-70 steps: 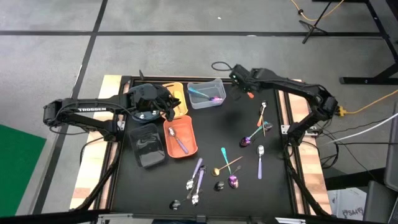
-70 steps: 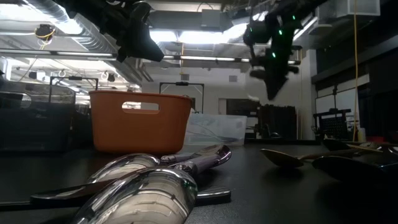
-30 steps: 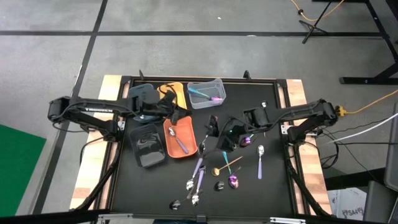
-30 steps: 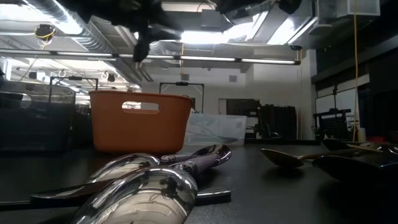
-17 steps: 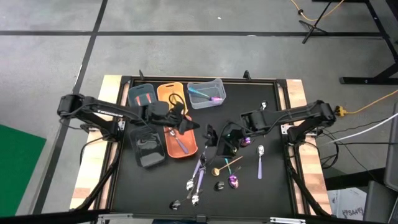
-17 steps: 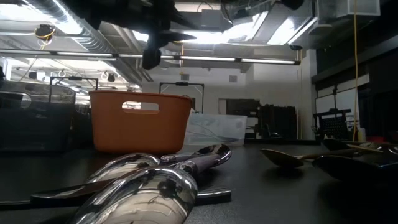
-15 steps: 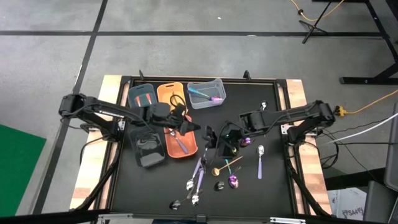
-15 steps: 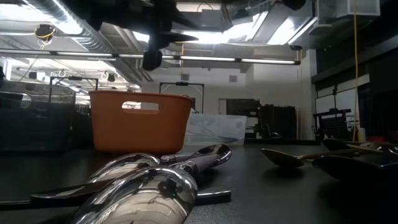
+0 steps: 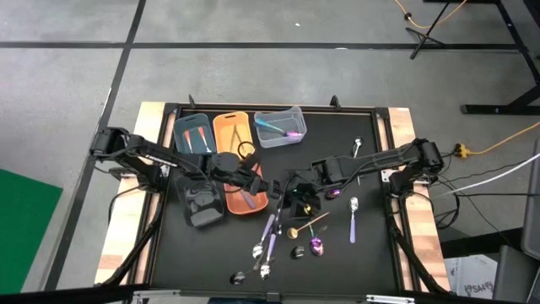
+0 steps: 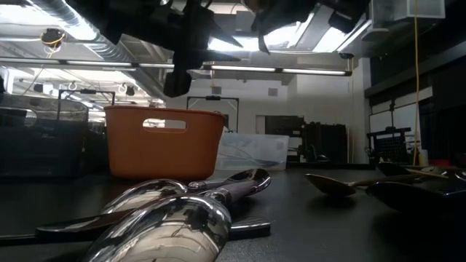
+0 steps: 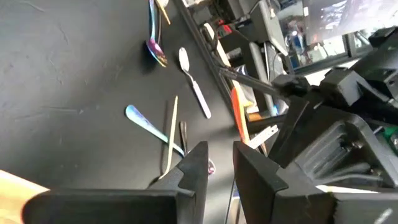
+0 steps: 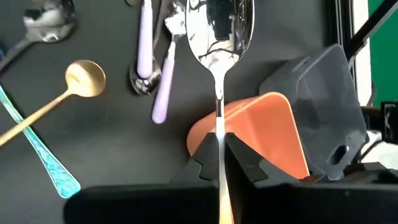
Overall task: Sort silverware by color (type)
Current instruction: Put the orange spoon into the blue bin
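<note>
Right tool (image 12: 219, 163) clenched on silver spoon (image 12: 219, 37) by handle, bowl held forward over bench right of orange bin (image 12: 261, 134), for left tool to take. Left tool (image 11: 219, 167) parted, nothing held, beside it over bench (image 9: 354, 253).

Lab: exposed ceiling ducts (image 10: 87, 36), equipment racks (image 10: 44, 109).

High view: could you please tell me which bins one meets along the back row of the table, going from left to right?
blue-grey bin → orange bin → clear bin
</note>
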Robot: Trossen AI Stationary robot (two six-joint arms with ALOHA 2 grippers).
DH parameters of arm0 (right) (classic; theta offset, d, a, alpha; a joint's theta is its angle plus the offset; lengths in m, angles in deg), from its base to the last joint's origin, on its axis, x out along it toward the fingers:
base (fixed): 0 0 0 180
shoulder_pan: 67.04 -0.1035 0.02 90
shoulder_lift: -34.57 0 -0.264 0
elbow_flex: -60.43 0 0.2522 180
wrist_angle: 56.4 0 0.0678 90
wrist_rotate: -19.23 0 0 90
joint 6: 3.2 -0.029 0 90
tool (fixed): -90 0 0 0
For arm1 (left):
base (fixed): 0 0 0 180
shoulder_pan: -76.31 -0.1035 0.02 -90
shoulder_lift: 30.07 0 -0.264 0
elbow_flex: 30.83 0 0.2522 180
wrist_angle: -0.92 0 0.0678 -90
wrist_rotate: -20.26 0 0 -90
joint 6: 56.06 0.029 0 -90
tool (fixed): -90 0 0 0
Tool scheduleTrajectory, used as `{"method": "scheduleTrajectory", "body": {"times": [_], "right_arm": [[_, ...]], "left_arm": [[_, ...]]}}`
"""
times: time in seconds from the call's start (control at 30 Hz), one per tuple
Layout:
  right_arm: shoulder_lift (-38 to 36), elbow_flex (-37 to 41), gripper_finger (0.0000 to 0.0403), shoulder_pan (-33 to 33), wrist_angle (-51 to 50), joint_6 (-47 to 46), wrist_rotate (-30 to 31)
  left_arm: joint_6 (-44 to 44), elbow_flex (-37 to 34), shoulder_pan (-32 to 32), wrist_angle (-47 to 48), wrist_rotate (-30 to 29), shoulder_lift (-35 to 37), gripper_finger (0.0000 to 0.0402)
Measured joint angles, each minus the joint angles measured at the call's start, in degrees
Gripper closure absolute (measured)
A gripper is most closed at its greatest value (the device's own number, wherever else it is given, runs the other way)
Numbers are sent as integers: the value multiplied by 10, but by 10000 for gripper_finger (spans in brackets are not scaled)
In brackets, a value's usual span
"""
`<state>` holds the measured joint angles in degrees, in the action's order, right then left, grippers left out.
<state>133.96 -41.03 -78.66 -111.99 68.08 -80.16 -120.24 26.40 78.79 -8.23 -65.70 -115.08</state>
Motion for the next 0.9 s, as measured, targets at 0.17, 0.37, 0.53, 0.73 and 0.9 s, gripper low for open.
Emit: {"method": "scheduleTrajectory", "body": {"times": [0.17, 0.37, 0.53, 0.73, 0.9], "right_arm": [[0, 0, 402, 0, 0, -8, -37], [0, 0, 402, 0, 10, -3, -116], [0, 0, 402, 0, 27, -3, -151], [0, 0, 402, 0, 29, -3, -168], [0, 0, 402, 0, 30, -3, -168]], "left_arm": [[2, 0, 8, -4, 2, 1, 333], [2, 0, 10, -4, 17, 1, 333], [2, 0, 10, -12, 40, 1, 333], [3, 0, 17, -16, 57, 1, 333], [135, 0, 31, -16, 70, 1, 333]]}}
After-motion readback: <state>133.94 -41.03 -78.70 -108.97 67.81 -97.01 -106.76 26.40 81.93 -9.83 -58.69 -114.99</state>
